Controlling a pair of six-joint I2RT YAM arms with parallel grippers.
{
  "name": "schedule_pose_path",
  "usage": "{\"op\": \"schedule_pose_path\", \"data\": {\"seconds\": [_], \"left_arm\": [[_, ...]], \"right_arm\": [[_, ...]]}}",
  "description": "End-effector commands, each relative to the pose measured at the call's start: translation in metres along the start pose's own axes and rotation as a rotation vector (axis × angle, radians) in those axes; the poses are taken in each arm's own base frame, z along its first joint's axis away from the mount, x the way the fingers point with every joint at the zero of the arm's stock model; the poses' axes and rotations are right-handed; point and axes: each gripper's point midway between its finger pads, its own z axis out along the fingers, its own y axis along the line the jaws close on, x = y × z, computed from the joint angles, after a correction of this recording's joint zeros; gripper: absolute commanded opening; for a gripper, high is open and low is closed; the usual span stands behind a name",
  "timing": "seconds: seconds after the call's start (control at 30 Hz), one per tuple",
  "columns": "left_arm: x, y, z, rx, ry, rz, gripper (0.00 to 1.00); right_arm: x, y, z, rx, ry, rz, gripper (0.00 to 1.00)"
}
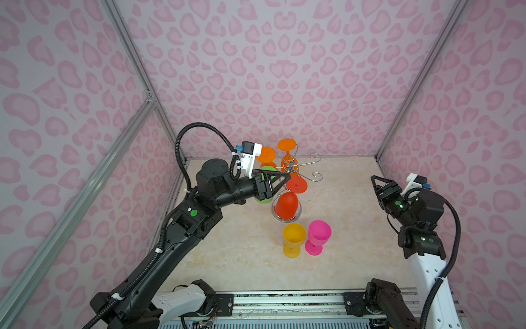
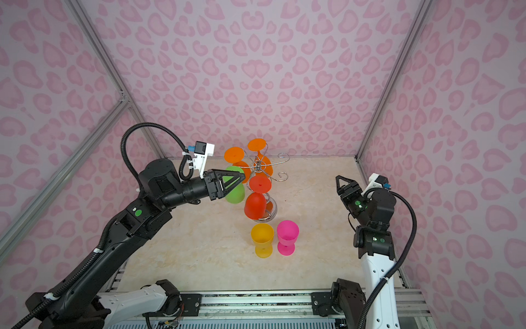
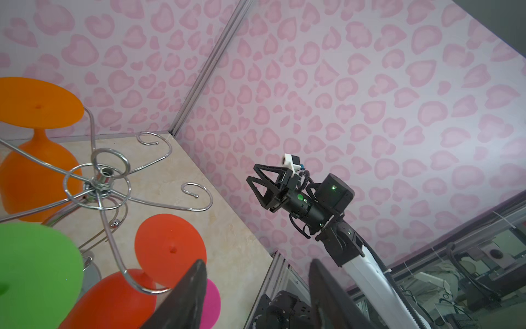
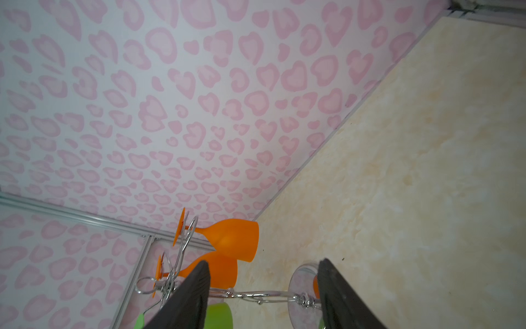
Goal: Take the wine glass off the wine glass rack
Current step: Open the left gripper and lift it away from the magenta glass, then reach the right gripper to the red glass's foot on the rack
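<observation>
Hovering beside the shiny chrome wire rack [image 1: 291,168] in both top views, the left end effector [image 1: 286,180] is spread, empty. Left wrist: inverted red plastic wine glass [image 3: 108,302] hanging just beside that end effector. Right wrist: right end effector [image 4: 264,263] spread.

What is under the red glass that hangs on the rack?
The rack's round shiny base lies under the red glass. Only part of the base shows in both top views; the bowl covers its middle, so whether they touch cannot be seen.
</observation>
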Motion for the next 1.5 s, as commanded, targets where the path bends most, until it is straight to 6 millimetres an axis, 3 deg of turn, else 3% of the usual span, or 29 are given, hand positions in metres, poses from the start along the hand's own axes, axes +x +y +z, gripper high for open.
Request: {"op": "schedule_pose_path", "data": {"seconds": [0.0,0.27,0.57,0.87,1.47], "left_arm": [[-0.019,0.005,-0.015,-0.016,-0.089,0.002,0.60],[-0.041,0.034,-0.051,-0.200,-0.199,0.077,0.60],[-0.043,0.043,-0.065,-0.258,-0.231,0.115,0.59],[-0.043,0.048,-0.066,-0.273,-0.232,0.127,0.57],[-0.042,0.048,-0.066,-0.268,-0.232,0.136,0.52]], "right_arm": [[0.030,0.024,0.003,-0.065,0.100,-0.029,0.59],[0.112,0.085,0.016,-0.240,0.326,-0.040,0.53],[0.153,0.119,0.035,-0.353,0.420,-0.020,0.47],[0.162,0.141,0.045,-0.455,0.441,0.045,0.41],[0.171,0.146,0.046,-0.467,0.479,0.047,0.29]]}}
